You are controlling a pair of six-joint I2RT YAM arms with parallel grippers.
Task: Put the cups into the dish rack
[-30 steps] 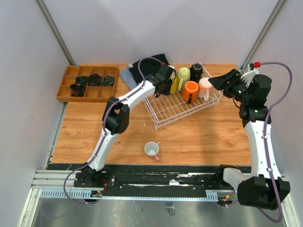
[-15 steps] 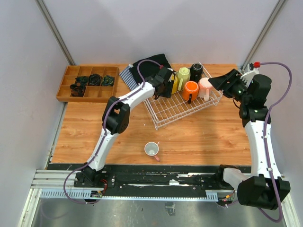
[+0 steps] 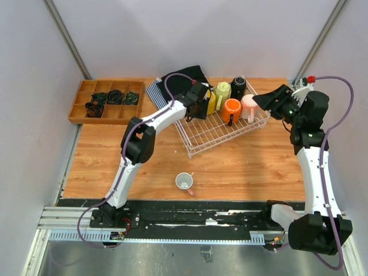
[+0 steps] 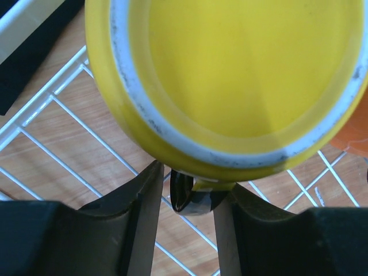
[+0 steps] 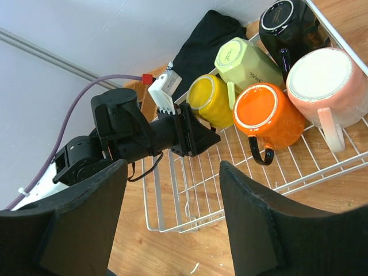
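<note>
Dish rack (image 3: 210, 135): white wire grid with raised sides, set askew at the far middle of the table (image 3: 259, 167).
Yellow mug (image 5: 210, 100): glossy, with a pale scuffed ring around its round end. It lies tipped at the rack's far left corner.
Yellow-green mug (image 5: 244, 60): faceted sides with small lettering, just beside the yellow one.
Black mug (image 5: 287, 26): white ring at its end, in the far corner.
Orange mug (image 5: 267, 115): dark handle pointing down, touching the pale pink mug (image 5: 325, 86).
Dusty pink mug (image 3: 184, 182): small and upright on the wood near the arms, well apart from the rack.
Left gripper (image 4: 187, 181): jaws parted either side of the yellow mug's handle, with a gap on one side.
Right gripper (image 5: 172, 167): jaws wide apart and holding nothing, beside the rack's right end.
</note>
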